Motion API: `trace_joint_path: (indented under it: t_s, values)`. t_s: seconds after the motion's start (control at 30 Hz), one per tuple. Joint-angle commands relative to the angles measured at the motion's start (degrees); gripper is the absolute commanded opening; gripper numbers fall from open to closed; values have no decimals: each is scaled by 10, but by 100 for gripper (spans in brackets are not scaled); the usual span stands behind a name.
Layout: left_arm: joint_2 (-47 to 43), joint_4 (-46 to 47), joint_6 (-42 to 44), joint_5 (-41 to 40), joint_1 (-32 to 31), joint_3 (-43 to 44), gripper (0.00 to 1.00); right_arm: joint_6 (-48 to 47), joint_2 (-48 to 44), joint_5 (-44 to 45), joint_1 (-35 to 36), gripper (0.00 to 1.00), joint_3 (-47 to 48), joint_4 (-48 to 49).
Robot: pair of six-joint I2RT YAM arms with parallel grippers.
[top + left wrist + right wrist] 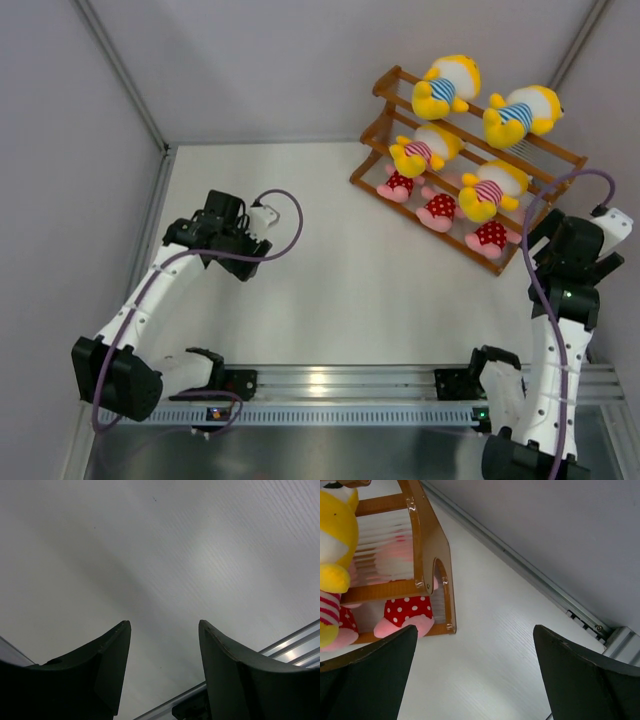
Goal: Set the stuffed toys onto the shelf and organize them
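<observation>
**Seven stuffed toys (pixel 441 90) shelved; the shelf (pixel 422 535) lies by the right gripper (pixel 475 627)**

Nothing is held by either arm. The left gripper (pixel 165 627) is seen well apart from the shelf, its fingers spread over bare table (pixel 330 260). The right gripper, likewise spread wide and empty, is found just beside the shelf's near end. In its wrist view the end panel is seen ahead and to the left of the fingers. The shelf's long axis is laid diagonally away from that end, toward the far left.

On the lowest tier three pink toys in red dots are lined up, with the pink toy at the near end (pixel 491 236) closest to the right gripper. Two yellow toys in pink stripes (pixel 425 150) are set on the middle tier, and two yellow toys in blue stripes (pixel 520 115) on the top tier. No toy is seen off the shelf, so the placing is judged done. Any tidying would best be given to the right arm.
</observation>
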Motion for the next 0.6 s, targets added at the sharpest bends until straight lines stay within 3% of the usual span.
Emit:
trace_joint_path:
  t_s: [0.0, 0.17, 0.57]
  values:
    - [-21, 43, -24, 17, 3, -7, 63, 0, 1, 0, -18, 99, -4, 28]
    - [-25, 64, -39, -5, 10, -20, 62, -4, -29, 1, -20, 99, -33, 41]
    - [-28, 67, -45, 33, 33, -29, 62, -4, -35, -25, -20, 99, -36, 44]
